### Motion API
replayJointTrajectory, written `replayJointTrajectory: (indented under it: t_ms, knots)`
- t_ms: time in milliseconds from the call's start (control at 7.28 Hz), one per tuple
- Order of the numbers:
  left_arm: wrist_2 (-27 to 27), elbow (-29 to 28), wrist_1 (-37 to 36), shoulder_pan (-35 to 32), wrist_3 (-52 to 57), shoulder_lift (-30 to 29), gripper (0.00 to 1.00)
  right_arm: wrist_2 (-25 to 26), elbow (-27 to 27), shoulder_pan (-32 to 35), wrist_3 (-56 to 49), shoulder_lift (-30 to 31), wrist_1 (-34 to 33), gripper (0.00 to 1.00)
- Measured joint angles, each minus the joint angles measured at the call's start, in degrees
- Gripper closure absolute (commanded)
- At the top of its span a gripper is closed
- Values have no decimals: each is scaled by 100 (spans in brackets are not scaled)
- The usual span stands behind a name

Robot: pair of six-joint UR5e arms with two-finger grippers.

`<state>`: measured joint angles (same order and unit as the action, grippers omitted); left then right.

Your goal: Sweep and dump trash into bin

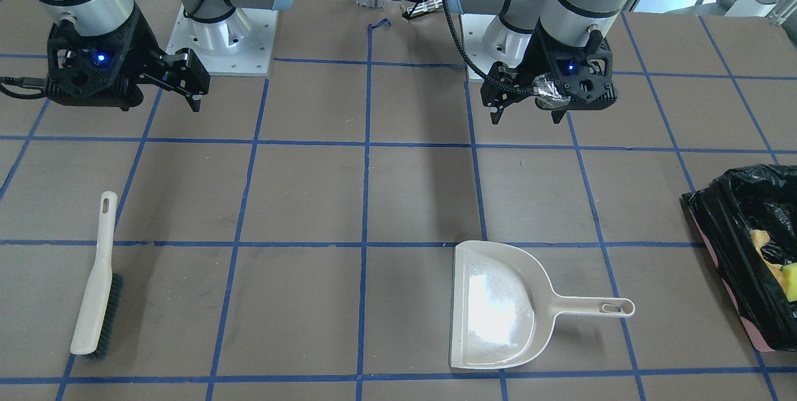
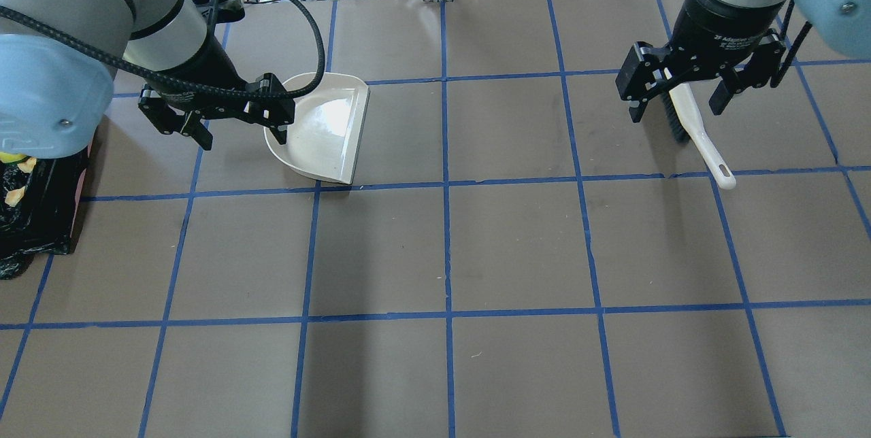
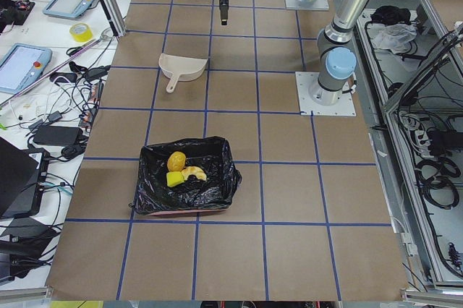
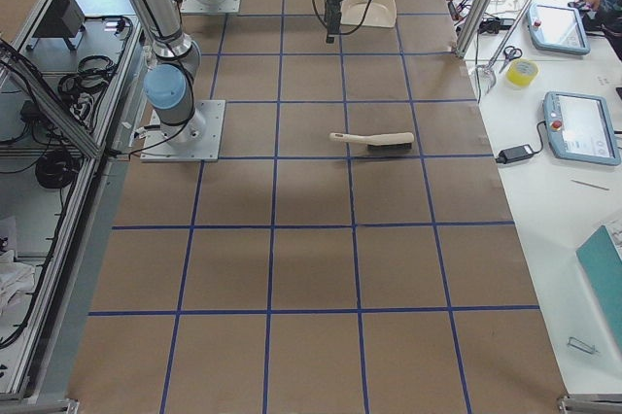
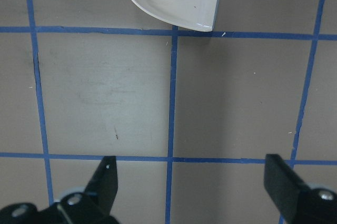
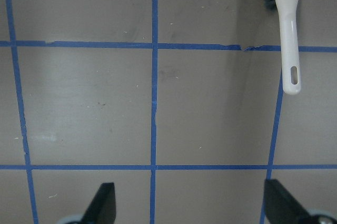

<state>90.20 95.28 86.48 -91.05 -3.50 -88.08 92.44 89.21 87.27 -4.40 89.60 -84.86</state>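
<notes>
Plainly, both jaws hang spread, empty; trash [image 3: 177, 163] sits inside the bin [image 3: 217, 194].

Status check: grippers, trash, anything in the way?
Left gripper and right gripper open, empty, hovering. Trash all in bin. Dustpan and brush lie on table; nothing blocking.

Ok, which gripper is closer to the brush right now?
Right. The right gripper hangs open above the table near the brush, a little toward the robot's base from it. The left gripper hangs open by the dustpan, across the table.
</notes>
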Motion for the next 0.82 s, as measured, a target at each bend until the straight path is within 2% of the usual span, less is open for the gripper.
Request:
replayJointTrajectory:
  t_ms: [824]
  knots:
    - [299, 6, 119, -9, 13, 68, 0, -7, 0, 0, 69, 4, -20, 0]
